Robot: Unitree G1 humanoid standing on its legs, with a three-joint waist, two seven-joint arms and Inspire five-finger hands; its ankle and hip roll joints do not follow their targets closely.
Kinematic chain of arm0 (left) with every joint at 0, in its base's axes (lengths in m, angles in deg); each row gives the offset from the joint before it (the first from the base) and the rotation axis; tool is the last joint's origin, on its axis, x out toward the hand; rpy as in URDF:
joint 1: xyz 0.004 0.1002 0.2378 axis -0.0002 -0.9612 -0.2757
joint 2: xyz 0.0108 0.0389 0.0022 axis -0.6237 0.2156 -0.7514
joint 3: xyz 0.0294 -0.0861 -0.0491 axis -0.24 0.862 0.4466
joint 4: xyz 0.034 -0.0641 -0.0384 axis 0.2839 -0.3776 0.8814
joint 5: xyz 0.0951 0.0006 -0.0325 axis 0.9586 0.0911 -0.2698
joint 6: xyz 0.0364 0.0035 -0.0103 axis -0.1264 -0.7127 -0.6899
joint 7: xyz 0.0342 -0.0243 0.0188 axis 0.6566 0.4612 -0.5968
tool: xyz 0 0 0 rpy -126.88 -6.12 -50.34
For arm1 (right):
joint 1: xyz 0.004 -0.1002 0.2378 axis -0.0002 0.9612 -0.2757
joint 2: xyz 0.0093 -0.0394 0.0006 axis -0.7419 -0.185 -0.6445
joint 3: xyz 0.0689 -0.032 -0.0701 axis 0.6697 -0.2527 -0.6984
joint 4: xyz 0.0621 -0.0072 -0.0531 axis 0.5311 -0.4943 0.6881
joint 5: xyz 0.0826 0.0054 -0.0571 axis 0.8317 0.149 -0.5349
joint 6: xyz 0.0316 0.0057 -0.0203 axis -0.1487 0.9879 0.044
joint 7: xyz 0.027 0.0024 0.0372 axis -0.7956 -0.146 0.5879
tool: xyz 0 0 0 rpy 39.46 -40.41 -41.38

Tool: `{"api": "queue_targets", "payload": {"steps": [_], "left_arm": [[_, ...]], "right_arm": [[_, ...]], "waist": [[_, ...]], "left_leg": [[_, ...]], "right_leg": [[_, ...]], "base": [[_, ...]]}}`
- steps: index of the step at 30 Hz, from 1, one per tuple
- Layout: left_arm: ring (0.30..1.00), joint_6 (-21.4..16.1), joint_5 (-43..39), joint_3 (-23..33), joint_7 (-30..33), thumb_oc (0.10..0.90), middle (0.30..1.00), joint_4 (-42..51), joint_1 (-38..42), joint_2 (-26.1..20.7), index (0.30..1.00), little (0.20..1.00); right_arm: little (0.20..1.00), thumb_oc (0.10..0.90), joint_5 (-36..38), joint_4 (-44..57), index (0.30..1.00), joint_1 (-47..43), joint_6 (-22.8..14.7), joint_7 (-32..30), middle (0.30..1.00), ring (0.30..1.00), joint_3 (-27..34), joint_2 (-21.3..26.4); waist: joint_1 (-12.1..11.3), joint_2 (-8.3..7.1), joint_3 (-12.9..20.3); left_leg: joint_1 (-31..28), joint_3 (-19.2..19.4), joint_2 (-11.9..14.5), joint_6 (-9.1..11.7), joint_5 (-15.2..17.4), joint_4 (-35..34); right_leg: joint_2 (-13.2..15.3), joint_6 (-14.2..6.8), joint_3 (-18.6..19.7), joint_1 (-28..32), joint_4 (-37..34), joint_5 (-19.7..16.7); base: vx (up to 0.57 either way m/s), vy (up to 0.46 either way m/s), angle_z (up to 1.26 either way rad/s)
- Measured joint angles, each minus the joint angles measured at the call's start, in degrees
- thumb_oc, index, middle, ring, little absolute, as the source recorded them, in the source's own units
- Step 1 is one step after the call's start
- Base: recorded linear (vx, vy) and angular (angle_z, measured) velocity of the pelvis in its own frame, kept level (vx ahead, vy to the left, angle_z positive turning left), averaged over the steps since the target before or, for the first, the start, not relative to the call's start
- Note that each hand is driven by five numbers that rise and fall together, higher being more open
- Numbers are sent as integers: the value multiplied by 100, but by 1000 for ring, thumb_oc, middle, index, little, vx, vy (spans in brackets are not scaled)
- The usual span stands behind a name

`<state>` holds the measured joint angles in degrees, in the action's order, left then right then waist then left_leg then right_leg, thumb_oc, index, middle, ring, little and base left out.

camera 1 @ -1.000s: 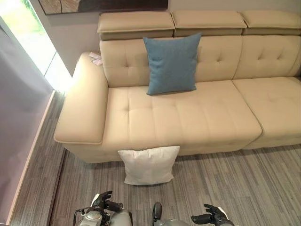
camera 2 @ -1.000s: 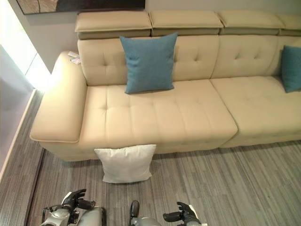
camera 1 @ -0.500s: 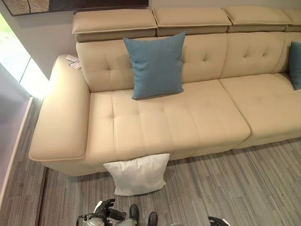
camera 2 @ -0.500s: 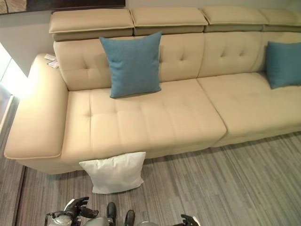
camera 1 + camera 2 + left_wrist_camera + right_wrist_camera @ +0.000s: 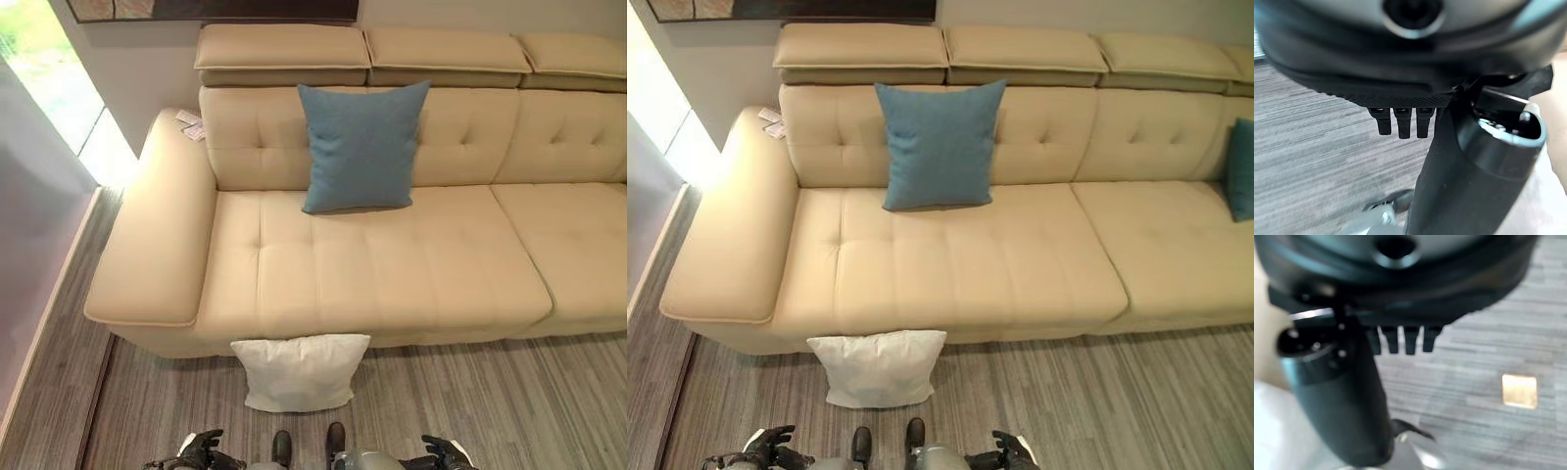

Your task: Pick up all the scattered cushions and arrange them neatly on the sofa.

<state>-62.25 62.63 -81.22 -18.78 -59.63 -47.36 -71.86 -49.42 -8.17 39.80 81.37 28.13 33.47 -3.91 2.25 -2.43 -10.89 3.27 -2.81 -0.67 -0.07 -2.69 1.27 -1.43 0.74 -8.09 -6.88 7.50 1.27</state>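
1. Left eye view: left robot hand (image 5: 199,451) and right robot hand (image 5: 446,453) hang low at the near edge, fingers relaxed, holding nothing.
2. White cushion (image 5: 300,372) leans on the floor (image 5: 509,401) against the sofa (image 5: 392,274) front.
3. Blue cushion (image 5: 362,147) stands upright against the backrest.

The sofa (image 5: 392,264) is beige and tufted, one cushion (image 5: 362,147) on it teal-blue, the floor cushion (image 5: 299,372) white, and the floor (image 5: 490,401) grey-streaked wood-grain.
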Motion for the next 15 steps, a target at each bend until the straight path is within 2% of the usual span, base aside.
{"api": "queue_targets", "payload": {"steps": [2, 3, 4, 5, 6, 9, 10, 13, 15], "left_arm": [[900, -1, 48, -82, 7, 800, 900, -4, 119, -9, 900, 900], [900, -11, 94, -77, 3, 800, 900, 27, 201, -30, 900, 900], [900, -5, 93, -71, 12, 800, 900, 12, 257, -37, 900, 900], [900, -4, 92, -63, 10, 800, 900, -7, 275, -56, 900, 900], [900, -5, 90, -10, 20, 800, 900, -42, 293, -83, 900, 900], [900, -5, 89, -12, 39, 800, 900, -46, 293, -175, 900, 900], [900, -1, 87, -26, 46, 800, 900, -59, 294, -187, 900, 900], [900, 1, 73, -31, 61, 800, 900, -62, 303, -214, 900, 900], [900, -2, 33, -32, 55, 800, 900, -51, 286, -201, 900, 900]], "right_arm": [[900, 800, 10, -16, 900, -1, 8, -3, 900, 900, 68, 10], [900, 800, 18, -26, 900, -35, 12, -5, 900, 900, 77, 27], [900, 800, 23, -22, 900, -61, 5, -9, 900, 900, 77, 40], [900, 800, 24, -16, 900, -98, 3, -12, 900, 900, 71, 45], [900, 800, 25, -13, 900, -86, -9, -15, 900, 900, 63, 36], [900, 800, 24, 0, 900, -88, -13, -22, 900, 900, 51, 31], [900, 800, 25, -12, 900, -85, -11, -32, 900, 900, 51, 32], [900, 800, 25, -35, 900, 12, 20, -51, 900, 900, 73, 36], [900, 800, 25, -36, 900, 95, 43, -52, 900, 900, 114, 57]], "waist": [[1, -10, -10], [9, -58, -36], [11, -66, -78], [13, -71, -133], [5, -120, -162], [1, -137, -173], [19, -135, -174], [6, -76, -149], [-3, -52, -146]], "left_leg": [[235, -34, -15, 123, -22, 292], [352, 128, -29, 263, 13, 534], [409, 327, 1, 299, 57, 692], [458, 472, 26, 273, 129, 856], [498, 728, 167, 200, 180, 1123], [506, 817, 517, 200, 201, 902], [507, 716, 637, 274, 152, 764], [479, 359, 937, 615, -74, 167], [461, 210, 929, 638, -109, 111]], "right_leg": [[-1, 42, -128, 27, -92, 25], [65, 250, -220, 51, -221, 11], [71, 369, -242, 117, -293, -14], [70, 425, -263, 219, -380, -50], [69, 511, -295, 324, -536, -104], [63, 498, -274, 423, -819, -108], [68, 410, -254, 422, -863, -166], [13, 334, -201, 431, -971, -217], [-21, 277, -86, 432, -958, -258]], "base": [[-14, 12, 49], [1, 56, 34], [6, 45, 24], [48, 78, 9], [79, 85, 5], [111, 121, 1], [134, 155, 5], [133, 194, 11], [172, 279, -9]]}}
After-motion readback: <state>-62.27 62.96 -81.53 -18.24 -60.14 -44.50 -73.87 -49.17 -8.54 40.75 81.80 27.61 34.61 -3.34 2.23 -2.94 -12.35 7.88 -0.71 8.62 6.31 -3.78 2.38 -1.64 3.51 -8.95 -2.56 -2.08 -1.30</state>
